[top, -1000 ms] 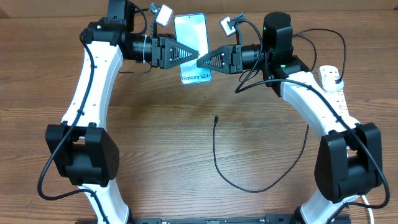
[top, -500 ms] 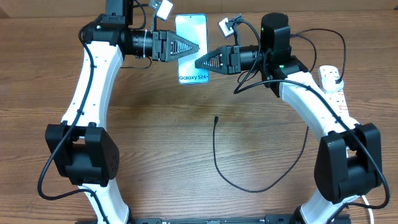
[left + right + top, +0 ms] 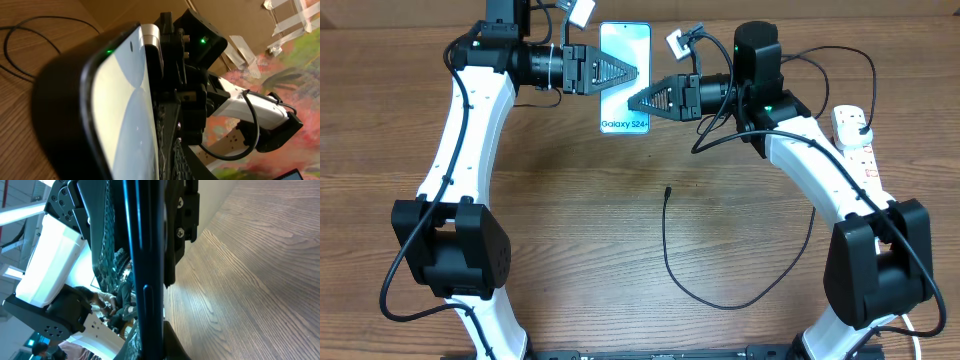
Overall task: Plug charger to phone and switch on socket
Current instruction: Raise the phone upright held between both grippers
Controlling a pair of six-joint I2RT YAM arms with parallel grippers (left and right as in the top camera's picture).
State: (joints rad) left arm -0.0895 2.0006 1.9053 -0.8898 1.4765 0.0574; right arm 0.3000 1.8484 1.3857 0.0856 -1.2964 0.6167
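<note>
The phone (image 3: 625, 45) with its light blue screen is lifted off the table at the far centre, between both arms. My right gripper (image 3: 633, 101) is shut on its right edge near the "Galaxy S24" text. From the other side, my left gripper (image 3: 636, 72) is closing its fingers on the phone (image 3: 125, 100). In the right wrist view the phone's dark edge (image 3: 147, 255) runs straight up between the jaws. The charger's thin black cable (image 3: 720, 303) lies in a loop on the table, with its small plug tip (image 3: 667, 190) free below the phone. The socket (image 3: 855, 130) lies at the right edge.
The white power strip's thick cord runs off toward the front right corner (image 3: 920, 325). The black cable loop lies between the two arm bases. Bare wooden tabletop (image 3: 570, 230) spreads below the phone.
Both grippers and the phone have shifted slightly left. The left gripper's fingers are closing in on the phone. The cable has not moved.
</note>
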